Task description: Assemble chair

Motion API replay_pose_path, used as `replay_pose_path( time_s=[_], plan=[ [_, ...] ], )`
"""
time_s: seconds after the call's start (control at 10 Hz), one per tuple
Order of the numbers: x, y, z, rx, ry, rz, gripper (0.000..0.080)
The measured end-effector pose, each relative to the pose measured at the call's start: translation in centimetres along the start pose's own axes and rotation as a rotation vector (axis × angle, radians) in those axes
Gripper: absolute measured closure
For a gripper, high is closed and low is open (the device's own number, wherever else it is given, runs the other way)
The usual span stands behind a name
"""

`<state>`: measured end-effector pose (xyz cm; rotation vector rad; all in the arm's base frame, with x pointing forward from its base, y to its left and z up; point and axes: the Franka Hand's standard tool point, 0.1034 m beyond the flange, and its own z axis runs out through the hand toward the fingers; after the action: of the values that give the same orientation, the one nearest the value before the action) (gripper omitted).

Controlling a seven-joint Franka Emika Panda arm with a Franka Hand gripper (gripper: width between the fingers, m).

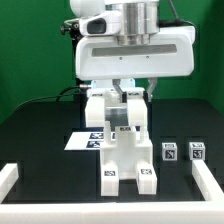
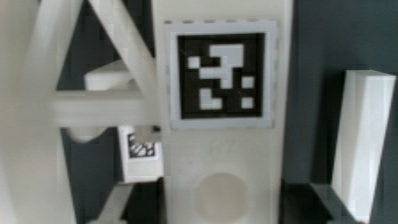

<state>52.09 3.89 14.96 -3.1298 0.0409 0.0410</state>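
Nearest, a low white border rail [image 1: 8,178] edges the black bench [image 1: 40,165]. Just behind its front run stands the small, chunky, matte white block-built chair [image 1: 128,155], at the middle of the bench. It is upright, and each of its two front feet carries a square black-and-white tag marker [image 1: 110,178].

To the exterior view's right of the chair, apart from it, two small white tagged cubes [image 1: 170,152] sit side by side on the bench. On the chair's other side, partly hidden behind it, the thin flat white marker board [image 1: 82,141] lies flat.

Directly above the chair the fingers [image 1: 117,88] hold a separate white part under the large glossy white robot body [image 1: 135,45]. They are clamped on it.

The wrist view is filled by one tall white slab, the held part, which bears a tag, with further white bars beside it. A green backdrop [image 1: 30,50] closes the scene behind.
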Motion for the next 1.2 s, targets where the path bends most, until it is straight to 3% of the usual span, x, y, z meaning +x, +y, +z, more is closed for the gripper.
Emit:
replay_pose_path(
  time_s=[0.2,0.5,1.2],
  plan=[
    [-0.7,-1.2,0.5,-0.001,-0.002,-0.025,0.0515],
    [-0.6,-1.0,1.4,-0.005,0.01,-0.035,0.0515],
    [0.8,-0.5,1.3,-0.009,0.056,-0.028,0.0515]
  ],
)
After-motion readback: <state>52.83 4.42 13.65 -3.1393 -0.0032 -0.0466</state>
